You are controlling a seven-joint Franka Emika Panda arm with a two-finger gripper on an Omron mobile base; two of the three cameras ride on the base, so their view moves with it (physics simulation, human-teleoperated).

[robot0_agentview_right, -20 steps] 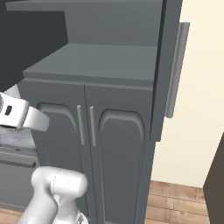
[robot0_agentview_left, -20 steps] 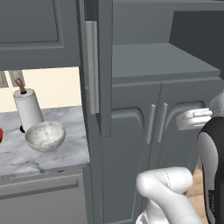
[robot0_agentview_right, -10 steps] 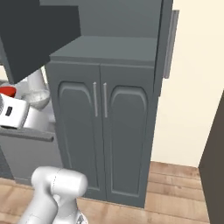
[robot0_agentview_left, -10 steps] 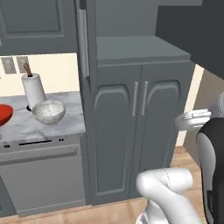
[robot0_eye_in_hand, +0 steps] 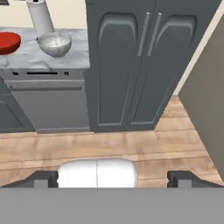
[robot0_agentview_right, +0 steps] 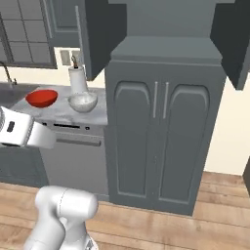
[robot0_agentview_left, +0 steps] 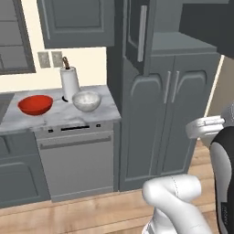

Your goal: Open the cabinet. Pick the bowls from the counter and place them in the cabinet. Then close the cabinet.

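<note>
While both panelled doors of the cabinet point(robot0_agentview_right: 163, 22) stand swung outward, its smooth grey shelf point(robot0_agentview_right: 161, 49) lies bare between them at the top of the tall dark grey unit. One long vertical bar handle point(robot0_agentview_left: 142, 33), pale and metallic, shows on the left door in the left base view. Below the shelf sit two lower doors point(robot0_agentview_right: 158, 144) with arched raised panels, each carrying one short thin handle near the centre seam.

The two bowls rest on the counter point(robot0_agentview_left: 55, 119), a white marble slab with grey veining just left of the tall unit. The red bowl point(robot0_agentview_left: 35, 104) is glossy, plain, round and shallow; the marbled bowl point(robot0_agentview_left: 86, 100) is white-grey and speckled, a little deeper, and sits nearer the cabinet. They are apart, not touching. Just behind the marbled bowl stands one upright paper-towel roll point(robot0_agentview_left: 70, 83), a white cylinder on a dark spindle. Under the slab is one flat grey dishwasher door point(robot0_agentview_left: 75, 162) with a long horizontal bar. Above hangs one smaller grey wall cabinet point(robot0_agentview_left: 75, 23), and two pale wall plates point(robot0_agentview_left: 50, 59) sit side by side on the cream wall.

The gripper point(robot0_eye_in_hand: 111, 180) hangs low over the wood-plank floor point(robot0_eye_in_hand: 131, 148), well away from bowls and cabinet, its two dark fingertips point(robot0_eye_in_hand: 41, 179) spread wide with nothing between them.
</note>
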